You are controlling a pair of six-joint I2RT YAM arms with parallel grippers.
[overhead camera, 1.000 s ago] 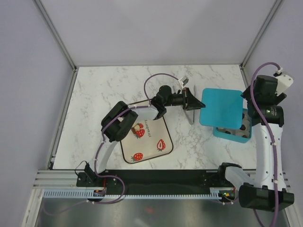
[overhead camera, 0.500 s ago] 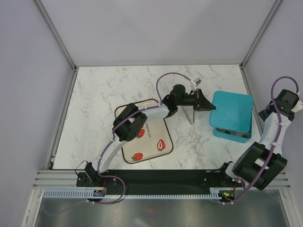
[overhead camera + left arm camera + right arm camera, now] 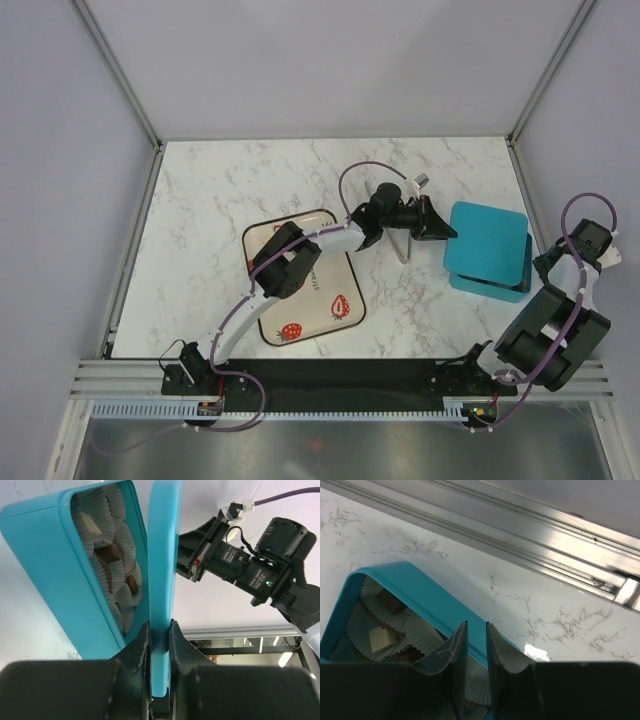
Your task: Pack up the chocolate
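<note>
The lid (image 3: pixel 488 240) goes over the box (image 3: pixel 487 287): from above we see the teal cover, a second ago tilted off to the left with the box's near row of cups exposed, now lying almost squarely over it, with only the near edge of the box showing beneath.

The left hand (image 3: pixel 160 627) grips the lid edge-on, fingers clamped on its rim, and has carried it rightward across the table (image 3: pixel 220 190). The right arm, which was already at the right-hand edge a second ago, has come down beside the box. Its hand (image 3: pixel 476 626) has narrowed from wide to a slim gap and holds nothing.

The chocolate (image 3: pixel 112 552) sits inside the box in white paper cups, with brown pieces and a cream one (image 3: pixel 382 639) visible from both wrist cameras.

In the left wrist view the lid stands off the box at an angle and the cups show in the opening, so we judge it is not yet seated.

We read this as the closing step. The filling looks finished, the right hand is close by the box's right edge, and what remains is lowering the lid flush and letting go. The strawberry-print tray (image 3: pixel 345 270) lies well apart to the left, and no chocolate shows on the part of it the left arm leaves in view.
</note>
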